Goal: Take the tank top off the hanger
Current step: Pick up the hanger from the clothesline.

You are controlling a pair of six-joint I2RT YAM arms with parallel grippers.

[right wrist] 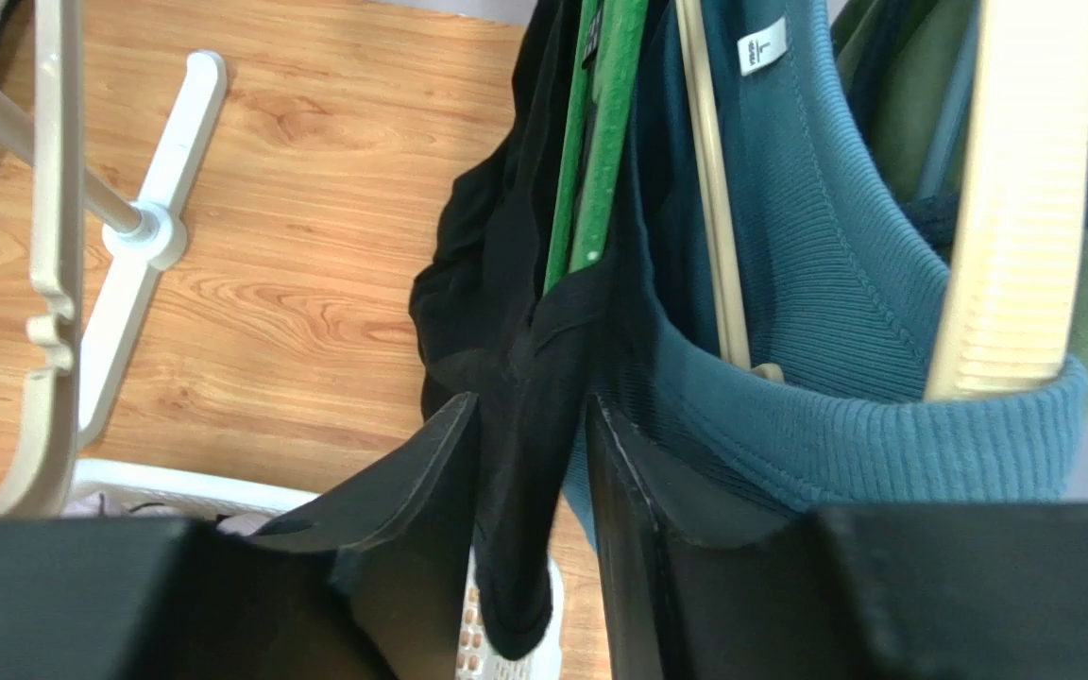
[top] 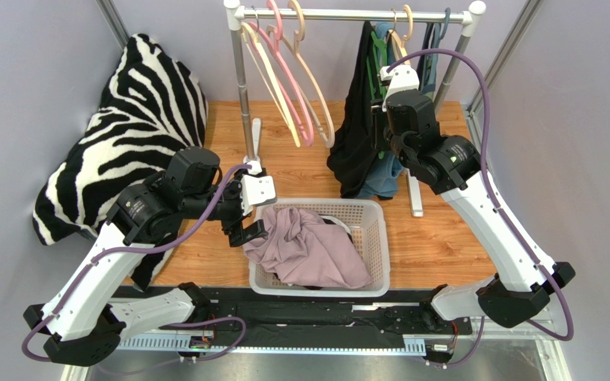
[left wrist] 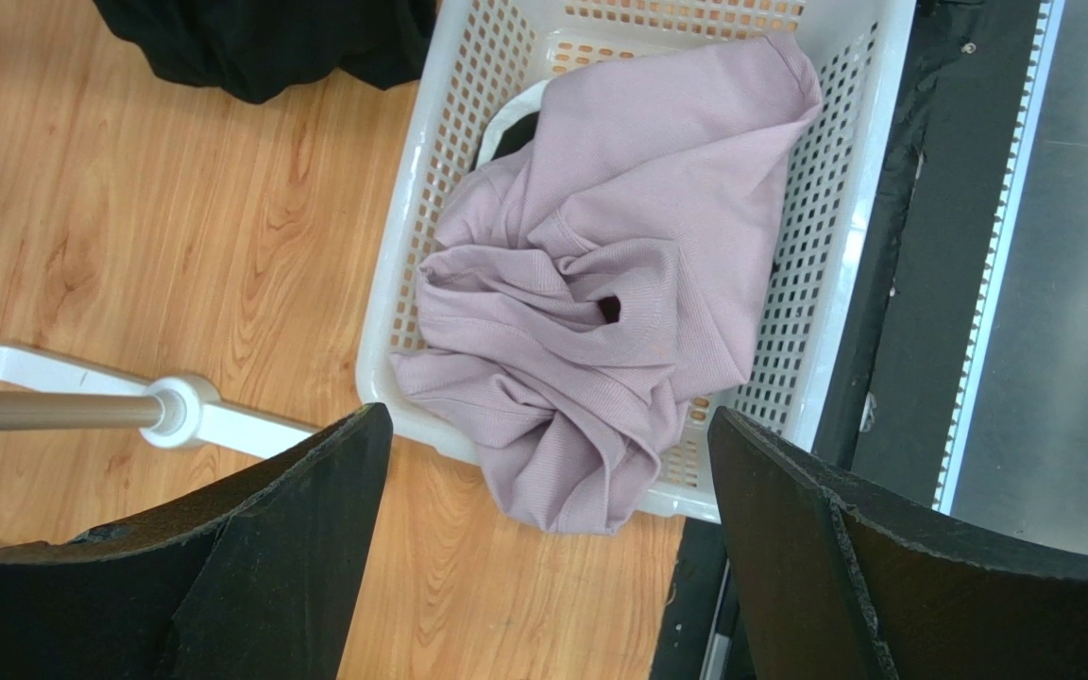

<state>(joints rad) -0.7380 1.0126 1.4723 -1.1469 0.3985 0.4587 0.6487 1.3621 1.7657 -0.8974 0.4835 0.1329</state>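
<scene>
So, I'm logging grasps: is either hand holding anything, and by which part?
The right hand is closing on the black top at a fold just below the green hanger. The left hand is open, holding nothing.

left end effector [left wrist: 550, 425] lowered, jaws wide | right end effector [right wrist: 533, 418] raised, fingers closing

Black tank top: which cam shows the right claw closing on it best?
Right wrist: the black tank top hangs off the green hanger, between the right claw's closing fingers. Top external shows it on the rail, grasp point hidden behind the right arm. Left wrist catches only black fabric at its top edge.
</scene>
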